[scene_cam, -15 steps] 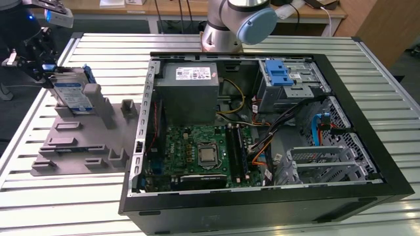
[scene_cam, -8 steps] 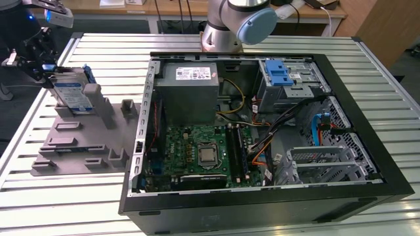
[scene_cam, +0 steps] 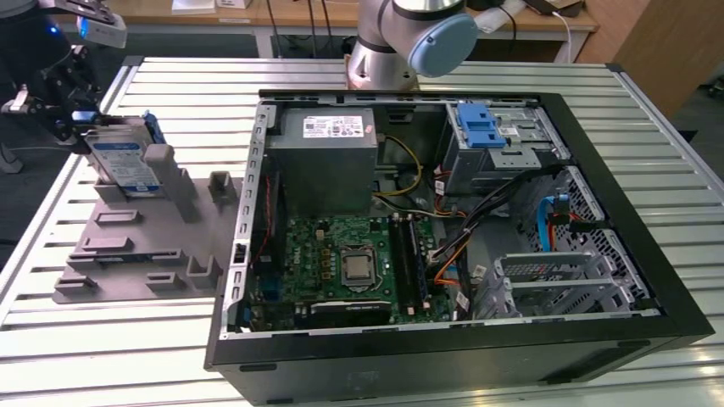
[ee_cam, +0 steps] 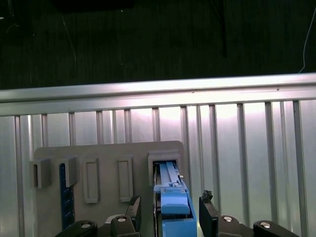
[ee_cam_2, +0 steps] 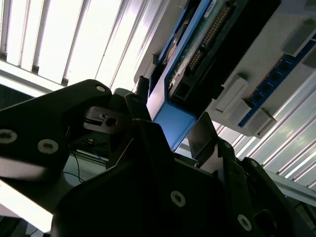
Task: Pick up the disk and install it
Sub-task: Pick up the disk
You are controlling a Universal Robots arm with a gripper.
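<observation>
The disk [scene_cam: 118, 159], a silver drive with a white-and-blue label in a blue carrier frame, stands on edge in a slot of the grey fixture plate [scene_cam: 147, 246] at the exterior view's left. My gripper [scene_cam: 77, 114] hangs over the disk's far upper end. In the first wrist view the blue frame of the disk [ee_cam: 173, 210] sits between my two fingers, with a narrow gap on each side, so the gripper [ee_cam: 170, 212] is open around it. The second wrist view shows the frame's blue end [ee_cam_2: 170, 118] between the dark fingers.
An open black computer case [scene_cam: 633, 280] fills the middle of the slatted metal table [scene_cam: 169, 76], with the motherboard [scene_cam: 351, 263], the power supply [scene_cam: 322, 161] and a drive bay holding a blue carrier [scene_cam: 481, 127]. A thin blue strip [ee_cam: 63, 192] stands in another fixture slot.
</observation>
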